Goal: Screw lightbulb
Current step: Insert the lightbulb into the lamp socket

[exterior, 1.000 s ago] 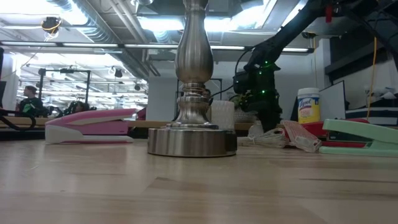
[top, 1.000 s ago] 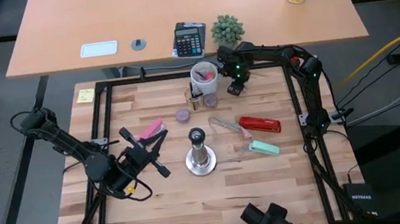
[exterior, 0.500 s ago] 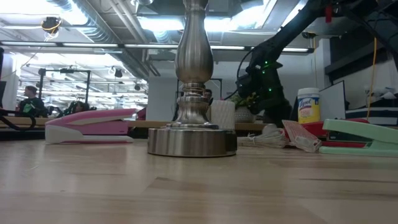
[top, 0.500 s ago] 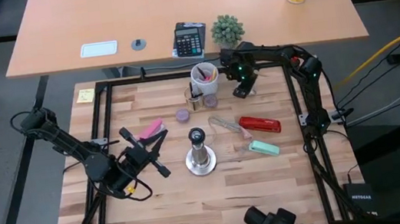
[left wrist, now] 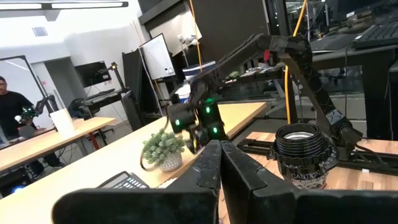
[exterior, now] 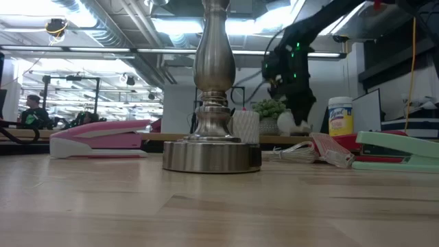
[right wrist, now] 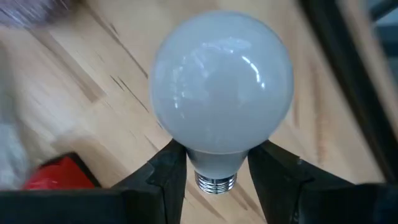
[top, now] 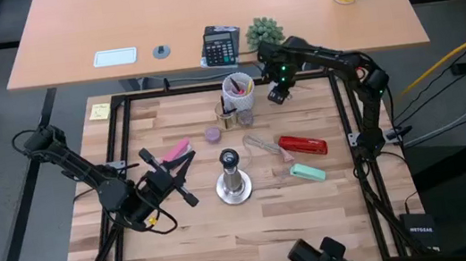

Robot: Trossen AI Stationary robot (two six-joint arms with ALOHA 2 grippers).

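The white frosted lightbulb (right wrist: 221,99) hangs in my right gripper (right wrist: 217,167), near the table's far edge and right of a white cup (top: 238,89). It shows in the low view as a white bulb (exterior: 284,122) under the dark gripper (exterior: 291,103). The silver socket stand (top: 234,183) rests on its round base at mid-table, its open socket (left wrist: 303,148) facing up. Left of the stand, my left gripper (top: 188,158) is held level and shut, with nothing in it. My right gripper pinches the lightbulb's tapered neck (right wrist: 217,160) between its two fingers, just ahead of the silvery screw base (right wrist: 217,182). The fingers come from above, pointing down, one on each side of the neck. The bulb is lifted clear of the table.
A purple cap (top: 213,134) and a pink stapler (top: 178,148) lie left of the stand. A red stapler (top: 303,146), a green stapler (top: 308,172) and a clear wrapper (top: 259,143) lie to its right. A black frame (top: 341,125) rims the table.
My right gripper has risen straight up near the far edge, still closed on the lightbulb, which has come up off the table with it. Most of the rise came in the last half second.
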